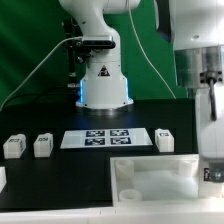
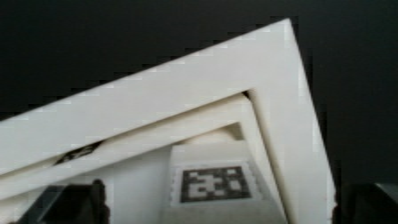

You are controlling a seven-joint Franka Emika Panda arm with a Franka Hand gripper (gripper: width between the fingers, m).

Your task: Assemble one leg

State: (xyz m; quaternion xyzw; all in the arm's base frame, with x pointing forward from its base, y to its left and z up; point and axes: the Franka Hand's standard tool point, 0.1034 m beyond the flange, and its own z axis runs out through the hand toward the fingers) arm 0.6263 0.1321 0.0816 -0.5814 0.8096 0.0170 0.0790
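Note:
Three small white legs with tags stand on the black table: two at the exterior view's left (image 1: 14, 146) (image 1: 42, 145) and one to the right of the marker board (image 1: 165, 139). The large white square panel (image 1: 150, 172) lies at the front right, rim up. My gripper (image 1: 211, 160) hangs over the panel's right edge. In the wrist view the panel's corner and rim (image 2: 267, 70) fill the frame. A white surface with a square tag (image 2: 217, 183) lies between my spread fingers (image 2: 71, 205). The gripper (image 2: 222, 212) is open and holds nothing.
The marker board (image 1: 103, 137) lies flat in the middle of the table. The robot base (image 1: 101, 85) stands behind it with cables at its sides. Another small white piece shows at the left edge (image 1: 2, 178). A green backdrop closes the rear.

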